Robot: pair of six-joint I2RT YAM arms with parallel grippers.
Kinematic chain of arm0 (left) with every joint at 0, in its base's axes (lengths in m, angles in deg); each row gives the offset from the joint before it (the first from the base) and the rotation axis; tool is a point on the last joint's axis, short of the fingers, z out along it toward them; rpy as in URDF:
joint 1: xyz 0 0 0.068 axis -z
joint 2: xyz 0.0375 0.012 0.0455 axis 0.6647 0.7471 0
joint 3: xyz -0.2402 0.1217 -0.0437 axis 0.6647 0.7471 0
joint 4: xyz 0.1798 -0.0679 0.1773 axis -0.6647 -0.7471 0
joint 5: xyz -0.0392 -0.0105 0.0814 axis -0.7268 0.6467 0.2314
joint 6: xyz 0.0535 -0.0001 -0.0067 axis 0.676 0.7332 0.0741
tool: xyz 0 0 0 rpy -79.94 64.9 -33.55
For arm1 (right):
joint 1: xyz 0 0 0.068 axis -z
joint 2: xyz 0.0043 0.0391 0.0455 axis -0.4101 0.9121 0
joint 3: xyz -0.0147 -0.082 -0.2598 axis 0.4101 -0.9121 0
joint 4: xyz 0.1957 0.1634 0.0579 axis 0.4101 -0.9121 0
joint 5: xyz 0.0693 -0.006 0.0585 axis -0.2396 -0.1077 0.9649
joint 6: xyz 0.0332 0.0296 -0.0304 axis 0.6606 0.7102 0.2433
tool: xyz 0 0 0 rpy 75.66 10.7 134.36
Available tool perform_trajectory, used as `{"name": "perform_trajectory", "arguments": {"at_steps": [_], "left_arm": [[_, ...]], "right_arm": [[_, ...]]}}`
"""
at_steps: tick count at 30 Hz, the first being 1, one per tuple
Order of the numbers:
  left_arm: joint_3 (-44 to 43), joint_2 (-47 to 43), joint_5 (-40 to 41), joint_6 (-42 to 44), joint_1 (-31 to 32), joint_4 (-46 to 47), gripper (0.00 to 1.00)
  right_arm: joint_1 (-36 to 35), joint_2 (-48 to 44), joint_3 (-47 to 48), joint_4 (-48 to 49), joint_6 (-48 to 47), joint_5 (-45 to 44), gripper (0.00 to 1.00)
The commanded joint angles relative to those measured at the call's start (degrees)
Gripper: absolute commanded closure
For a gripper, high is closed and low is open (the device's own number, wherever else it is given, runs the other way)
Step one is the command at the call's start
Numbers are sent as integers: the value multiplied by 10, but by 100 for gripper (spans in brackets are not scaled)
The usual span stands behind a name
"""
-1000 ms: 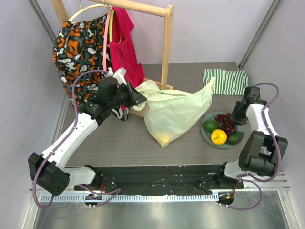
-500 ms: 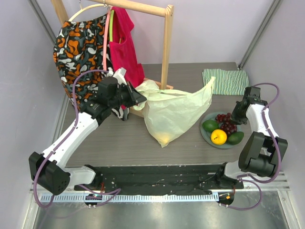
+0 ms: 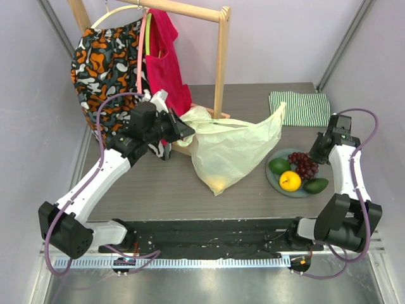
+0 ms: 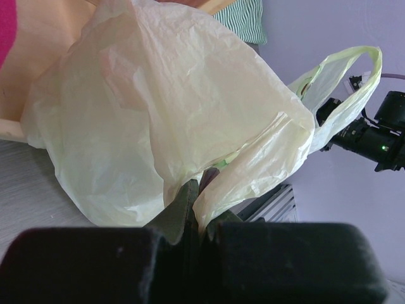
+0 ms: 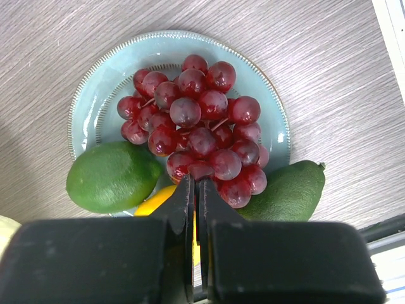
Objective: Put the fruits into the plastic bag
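Note table (image 3: 158, 183), grey wood grain. Find bag (image 3: 231, 149) slumped mid-table, one loop handle standing up toward the right. Find plate (image 3: 273, 179) right of bag, apart from it, carrying all visible fruit. See left gripper (image 3: 186, 132) at bag's left edge, jaws clamped on a fold of the film; confirm in left wrist view. See right gripper (image 5: 193, 187) above plate, jaws pressed together, nothing between them, tips just over near edge of grapes (image 5: 196, 126). Log grapes mid-plate, lime (image 5: 112, 176) to their left, avocado (image 5: 288, 193) near right, citrus (image 3: 290, 181) between the two at near rim.
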Motion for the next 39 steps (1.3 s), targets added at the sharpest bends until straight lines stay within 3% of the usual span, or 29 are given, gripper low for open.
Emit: {"name": "perform_trajectory", "arguments": {"at_steps": [1,26,34,39], "left_arm": [[-5,-13,-16,-2,-4,26,100],[21,-51,-3,-15,-5,30,100],[10,-42,-8,-14,-4,28,100],[4,-37,-8,-14,-5,28,100]], "right_arm": [[1,-25,21,7,4,-5,99],[1,-63,92,37,41,47,99],[1,-76,167,43,75,79,99],[0,-76,232,63,104,143,99]]}}
